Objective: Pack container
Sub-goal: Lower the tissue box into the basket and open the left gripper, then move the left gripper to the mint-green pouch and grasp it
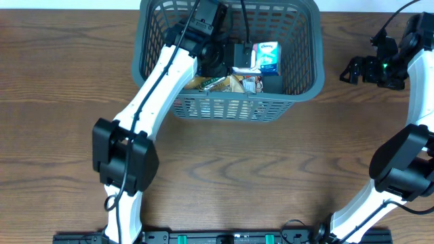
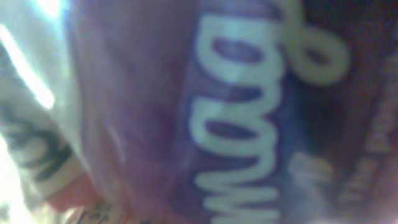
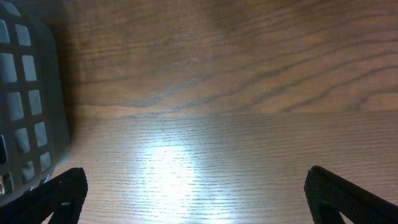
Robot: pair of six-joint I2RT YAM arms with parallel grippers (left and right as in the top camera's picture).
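Lying long axis side-to-side, the container has the left tool in it, grip unclear; right tool gapes empty.

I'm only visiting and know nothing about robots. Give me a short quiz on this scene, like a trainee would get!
1. True or false: the right gripper is clamped on something.
2. Which arm reaches into the basket? A) left B) right C) both
3. What colour is the packet that fills the left wrist view?

Key
1. False: its fingers stand wide apart above the table, with nothing between them.
2. A: the left arm goes over the rim; the other stays off to the side.
3. Purple, with white lettering, though blurred.
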